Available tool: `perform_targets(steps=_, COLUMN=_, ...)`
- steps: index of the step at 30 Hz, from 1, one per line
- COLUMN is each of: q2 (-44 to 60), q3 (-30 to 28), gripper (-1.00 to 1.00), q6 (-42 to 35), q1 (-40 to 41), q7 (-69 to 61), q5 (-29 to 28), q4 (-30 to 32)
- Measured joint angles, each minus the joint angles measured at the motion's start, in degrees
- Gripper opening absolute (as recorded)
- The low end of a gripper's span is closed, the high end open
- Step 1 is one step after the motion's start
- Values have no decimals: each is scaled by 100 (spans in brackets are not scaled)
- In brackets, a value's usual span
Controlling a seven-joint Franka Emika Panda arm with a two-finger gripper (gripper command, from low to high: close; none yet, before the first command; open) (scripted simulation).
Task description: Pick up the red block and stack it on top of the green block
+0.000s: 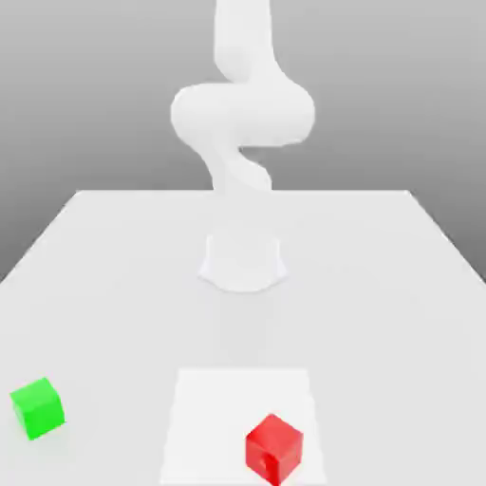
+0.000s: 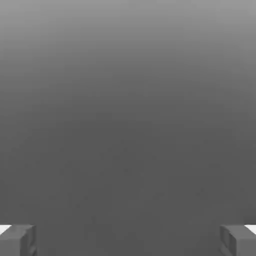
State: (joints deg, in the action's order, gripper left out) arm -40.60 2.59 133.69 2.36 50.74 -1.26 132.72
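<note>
Exterior view: red block (image 1: pixel 274 449) rests on the white square (image 1: pixel 218 418), toward the square's 5 o'clock, one corner turned to the camera. Green block (image 1: pixel 38 409) sits directly on the pale table (image 1: pixel 380 313), at about 8 o'clock in the view, well apart from the red block and off the square. Blocks not stacked. Arm (image 1: pixel 243 114) stands at the table's 12 o'clock, its base (image 1: pixel 243 261) beyond both blocks. Hand view: gripper (image 2: pixel 128 241) open, fingertips (image 2: pixel 25 241) wide apart, nothing between them, grey background beyond.
</note>
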Motion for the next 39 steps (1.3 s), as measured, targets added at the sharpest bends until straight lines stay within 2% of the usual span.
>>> perform_targets(steps=7, q2=1495, q3=668, gripper=0, q6=539, q1=594, q7=1433, q5=-408, q4=267)
perform_targets(steps=14, q2=2963, q3=1081, gripper=0, q6=1062, q1=946, q7=2848, q5=-831, q4=526)
perform_targets(steps=20, q2=4180, q3=1140, gripper=0, q6=1532, q1=956, q7=3894, q5=-961, q4=755)
perform_targets(steps=25, q2=5112, q3=1179, gripper=0, q6=1971, q1=870, q7=4452, q5=-657, q4=951)
perform_targets(steps=30, q2=6133, q3=818, gripper=0, q6=2753, q1=580, q7=4879, q5=-1046, q4=836)
perform_targets(steps=31, q2=6256, q3=750, gripper=-100, q6=2852, q1=524, q7=4924, q5=-1104, q4=816)
perform_targets(steps=39, q2=6098, q3=828, gripper=-100, q6=2736, q1=583, q7=4860, q5=-1013, q4=843)
